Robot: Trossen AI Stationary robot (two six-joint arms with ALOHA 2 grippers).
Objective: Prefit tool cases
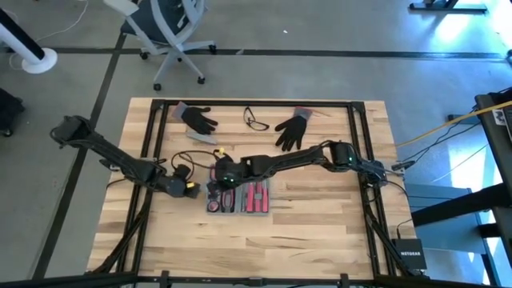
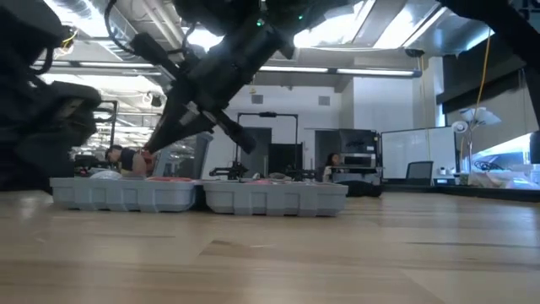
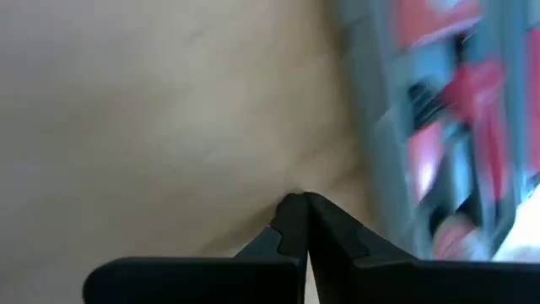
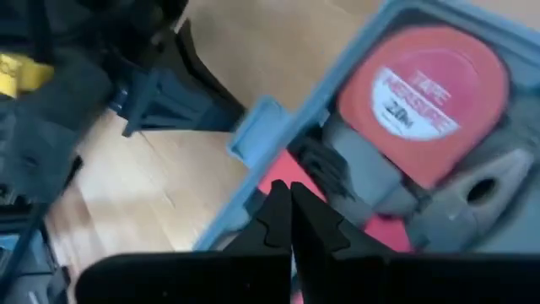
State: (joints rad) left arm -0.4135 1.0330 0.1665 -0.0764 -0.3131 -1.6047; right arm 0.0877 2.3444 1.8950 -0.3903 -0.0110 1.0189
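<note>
The blue-grey tool case lies open and flat on the wooden table, both halves side by side, with red and black tools in its recesses. A red tape measure sits in one recess. My right gripper is shut and points slanting down at the inside of the case's left half, near the edge that carries a latch tab. My left gripper is shut over bare wood just left of the case. My right gripper has its shut fingertips right over a red tool just inside the case's left half, coming from above at a slant from the table's right. Whether they touch it I cannot tell.
Two black gloves and a pair of glasses lie toward the table's far edge. A black frame rail runs along the table's sides. Bare wood stretches in front of the case.
</note>
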